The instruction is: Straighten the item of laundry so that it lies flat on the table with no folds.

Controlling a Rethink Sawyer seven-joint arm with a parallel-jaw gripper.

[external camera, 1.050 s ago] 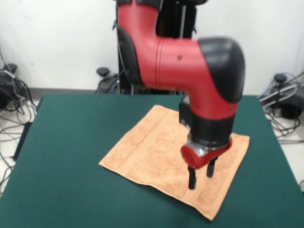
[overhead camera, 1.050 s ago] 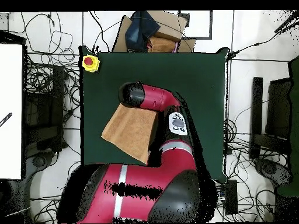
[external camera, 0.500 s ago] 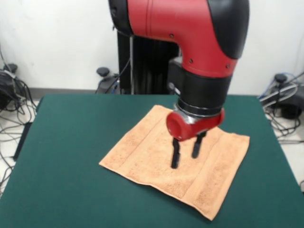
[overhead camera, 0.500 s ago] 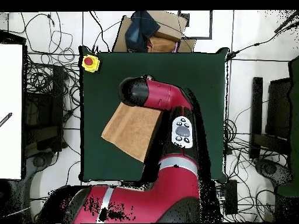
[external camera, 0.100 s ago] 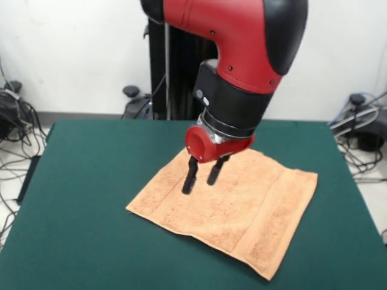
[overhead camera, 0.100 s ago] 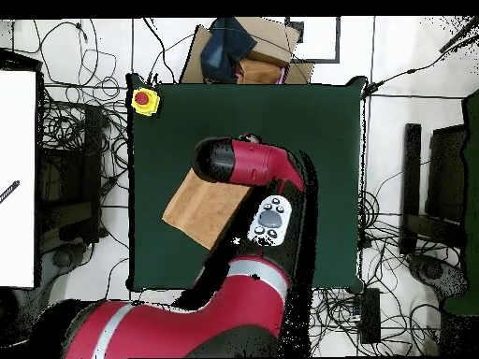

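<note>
Towel (external camera, 0.100 s ago: 233, 205) lies spread flat on table (external camera, 0.100 s ago: 91, 181), no folds visible; task looks essentially done. Gripper (external camera, 0.100 s ago: 201, 177) above towel's far-left part, fingers spread, empty.

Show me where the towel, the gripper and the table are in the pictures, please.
towel (external camera, 0.100 s ago: 254, 205), front view, bare cloth right of centre.
gripper (external camera, 0.100 s ago: 201, 180), front view, between its two black fingertips.
table (external camera, 0.100 s ago: 84, 181), front view, bare green top.

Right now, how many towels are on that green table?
1. The orange towel lies spread near the middle of the table, under the gripper. The arm hides part of it from above.
</note>
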